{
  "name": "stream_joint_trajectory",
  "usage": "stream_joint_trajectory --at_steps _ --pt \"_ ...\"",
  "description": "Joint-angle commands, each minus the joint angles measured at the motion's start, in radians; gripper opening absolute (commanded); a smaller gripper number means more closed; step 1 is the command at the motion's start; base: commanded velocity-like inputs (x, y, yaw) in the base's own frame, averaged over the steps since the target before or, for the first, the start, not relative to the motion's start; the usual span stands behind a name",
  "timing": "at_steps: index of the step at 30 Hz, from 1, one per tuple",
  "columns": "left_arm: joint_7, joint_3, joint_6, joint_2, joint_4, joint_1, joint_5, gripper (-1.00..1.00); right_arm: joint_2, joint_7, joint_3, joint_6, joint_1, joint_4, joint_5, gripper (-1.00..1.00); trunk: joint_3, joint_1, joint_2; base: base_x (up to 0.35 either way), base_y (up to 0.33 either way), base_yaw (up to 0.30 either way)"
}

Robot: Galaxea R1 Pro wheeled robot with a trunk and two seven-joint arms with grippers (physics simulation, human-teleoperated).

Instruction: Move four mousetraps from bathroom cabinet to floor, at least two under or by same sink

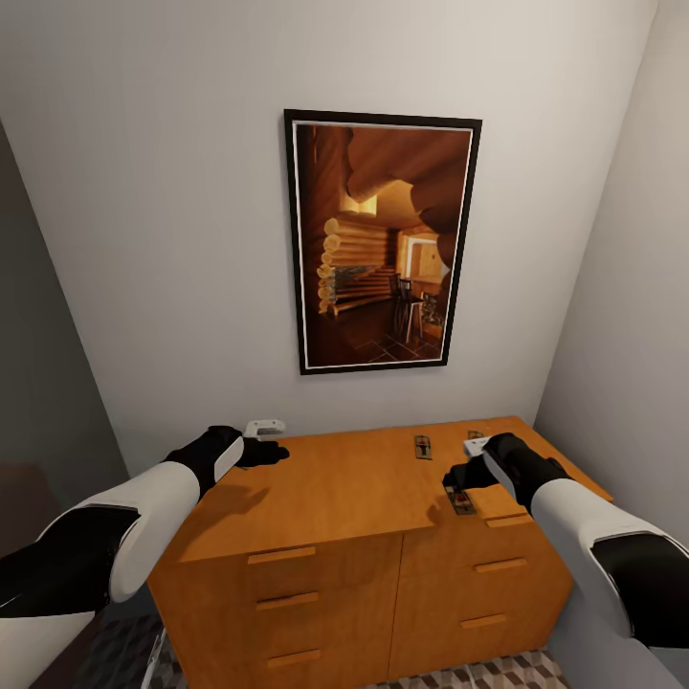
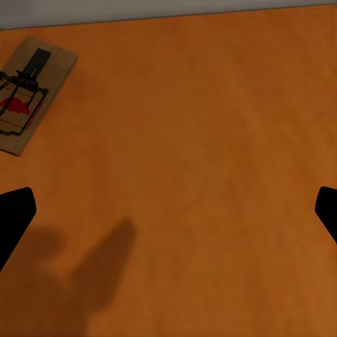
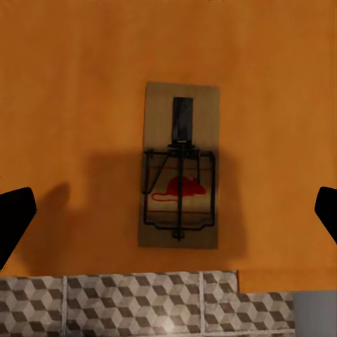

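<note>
Both forearms reach over the cabinet (image 1: pixel 335 498) top. Right gripper (image 1: pixel 459 476), fingers spread wide, hovers above a mousetrap (image 3: pixel 179 184) near the front edge. Left gripper (image 1: pixel 271 450) also looks open, with another mousetrap (image 2: pixel 28 91) nearby.

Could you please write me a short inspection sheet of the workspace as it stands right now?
Surface: orange-brown cabinet top, smooth, lit from above, arm shadows on it.
Job's things: one mousetrap lies near the back of the top; another mousetrap lies flat near the front edge, directly below the right hand. A mousetrap also shows in the left wrist view.
Clutter: nothing seen.
Hands: left hand open above bare wood; right hand open above the front trap, holding nothing.
Cables: nothing seen.
Surroundings: framed picture on the white wall; cube-pattern floor tiles beyond the cabinet's front edge.
</note>
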Motion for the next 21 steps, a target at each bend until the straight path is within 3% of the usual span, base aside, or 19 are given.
stream_joint_trajectory --at_steps 1,10,21 --pt "0.0 -0.008 0.005 0.0 -0.001 -0.001 0.01 1.0 -0.002 0.004 0.002 0.005 -0.001 -0.002 -0.003 1.0 -0.002 0.001 -0.002 0.0 0.0 0.0" --pt "-0.001 -0.008 0.005 0.0 -0.001 -0.001 0.01 1.0 -0.005 0.004 -0.056 0.007 -0.001 -0.001 -0.011 1.0 -0.002 0.001 -0.002 0.0 0.0 0.0" --pt "-0.001 -0.008 0.005 0.0 -0.001 -0.001 0.011 1.0 -0.006 0.004 -0.078 0.016 -0.001 -0.001 -0.013 1.0 -0.002 0.001 -0.002 0.0 0.0 0.0"
